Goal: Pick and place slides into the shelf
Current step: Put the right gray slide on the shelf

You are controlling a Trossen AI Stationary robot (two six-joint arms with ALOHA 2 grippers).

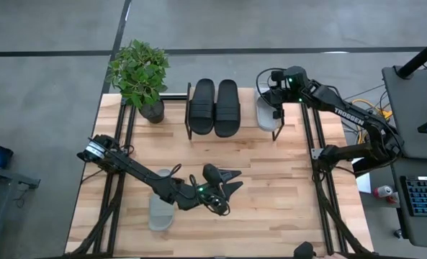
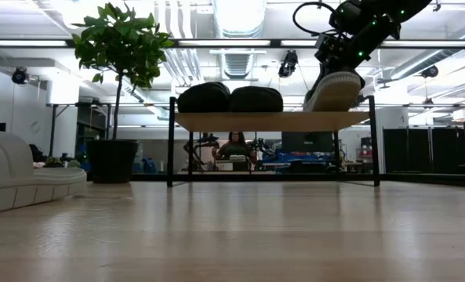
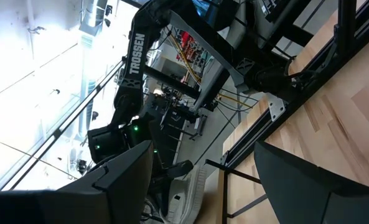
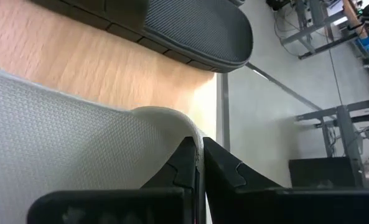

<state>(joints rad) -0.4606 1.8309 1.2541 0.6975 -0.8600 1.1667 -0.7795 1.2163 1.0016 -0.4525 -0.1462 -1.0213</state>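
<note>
The shelf (image 1: 233, 134) stands at the table's far edge, and both black slides (image 1: 214, 106) lie side by side on its plank (image 2: 271, 121). My right gripper (image 1: 276, 108) is over the shelf's right end, shut on one pale grey slide (image 2: 334, 90). The other pale slide (image 1: 161, 208) lies flat on the table near the near edge, partly under my left arm; it shows close up in the low view (image 2: 20, 184). My left gripper (image 1: 233, 181) hovers open over the table's middle, right of that slide, touching nothing. My right gripper pinches a thin curved edge (image 4: 172, 121) of the pale slide between its two fingers (image 4: 224, 168), coming from above. Whether that edge belongs to the strap or the sole cannot be told. The slide hangs tilted over the shelf's right end (image 2: 350, 117); whether it touches the plank cannot be told.
A potted plant (image 1: 141, 75) stands at the table's far left corner, just left of the shelf. Black frame rails run along the table's left (image 1: 119, 165) and right (image 1: 317, 180) sides. Bare wood (image 1: 271, 216) lies near and right of the left gripper.
</note>
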